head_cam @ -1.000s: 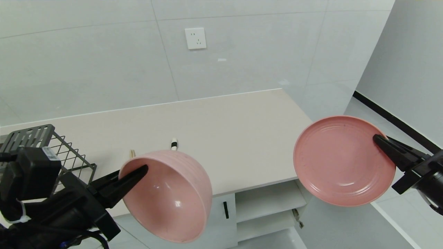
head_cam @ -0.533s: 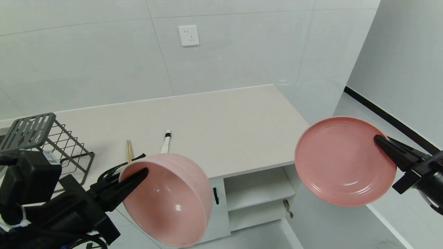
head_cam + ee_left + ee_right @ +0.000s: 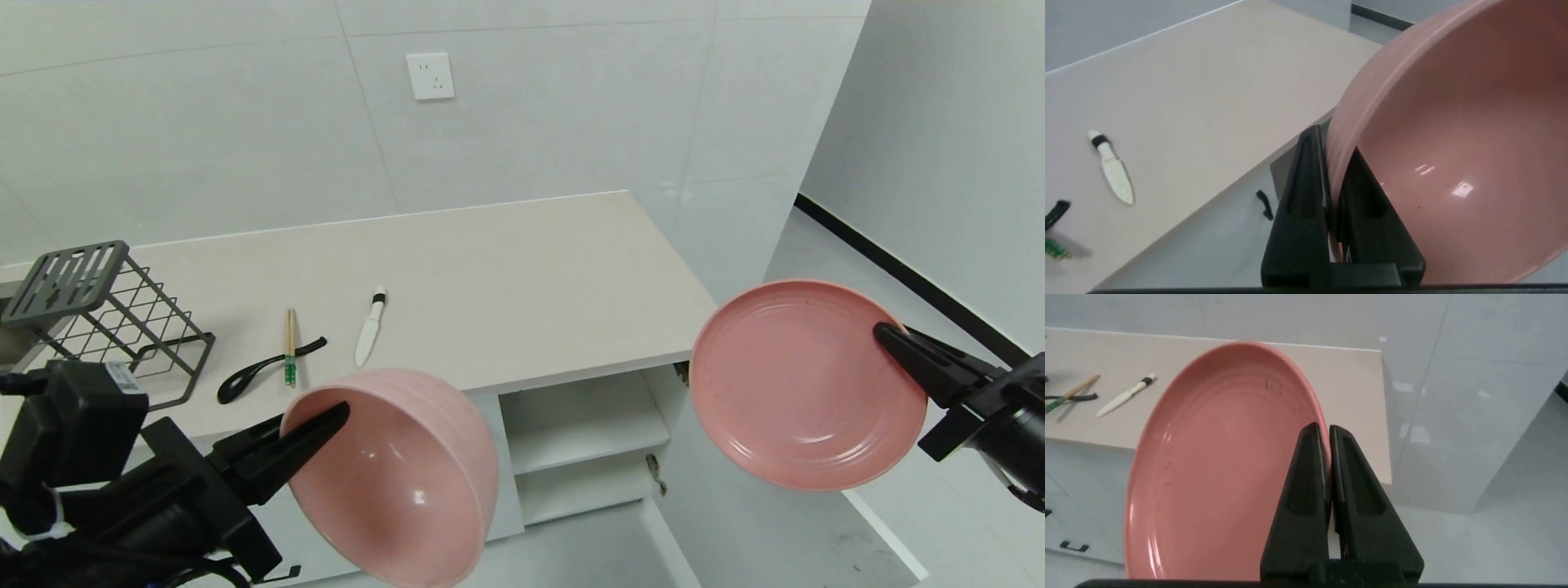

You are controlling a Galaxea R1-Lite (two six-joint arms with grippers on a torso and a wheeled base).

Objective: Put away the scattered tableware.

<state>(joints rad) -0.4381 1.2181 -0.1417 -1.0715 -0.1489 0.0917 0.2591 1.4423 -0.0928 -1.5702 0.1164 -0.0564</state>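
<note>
Grips one pink bowl (image 3: pixel 400 482) in mid-air, in front of and above the counter's near edge, tipped on its side with the hollow facing up and back; pinches its rim between the fingers of the left gripper (image 3: pixel 331 412), one finger inside and one outside. Grips one pink plate (image 3: pixel 804 384) too, held in the air past the counter's right end and stood almost on edge; nips its rim in the right gripper (image 3: pixel 882 333), fingers pressed against both faces. Counts three pieces lying on the beige counter (image 3: pixel 506 261): one pair of chopsticks (image 3: pixel 289 358) crossing one black spoon (image 3: pixel 265 369), and one white knife (image 3: pixel 369 328) just beside them. Finds one black wire rack (image 3: pixel 106 318) at the counter's left end, one open cabinet (image 3: pixel 584 420) with two shelves underneath, and one wall socket (image 3: pixel 430 76) above.
</note>
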